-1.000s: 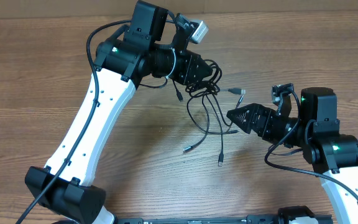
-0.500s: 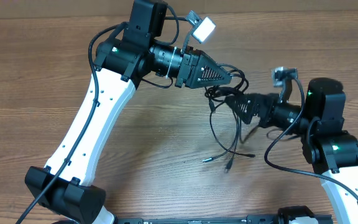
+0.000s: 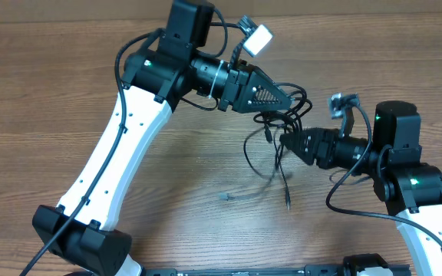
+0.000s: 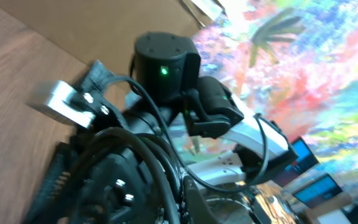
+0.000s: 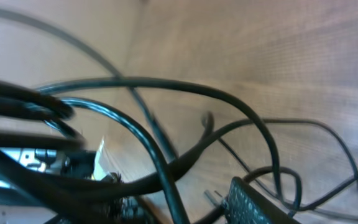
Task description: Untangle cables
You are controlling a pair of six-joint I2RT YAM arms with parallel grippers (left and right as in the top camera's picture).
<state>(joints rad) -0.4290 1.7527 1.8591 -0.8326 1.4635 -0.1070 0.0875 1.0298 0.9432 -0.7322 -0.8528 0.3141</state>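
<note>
Far from done, I reckon: cables hang knotted beside the left end effector, apparently clamped on them; right end effector seems pinched on strands.

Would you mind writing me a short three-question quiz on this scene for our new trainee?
1. True or false: the cables lie flat in a neat row on the table.
2. Which gripper sits nearer the top of the overhead picture? A) left gripper B) right gripper
3. Fill in: the two gripper tips point ___ each other.
Key: 1 false; 2 A; 3 toward.
</note>
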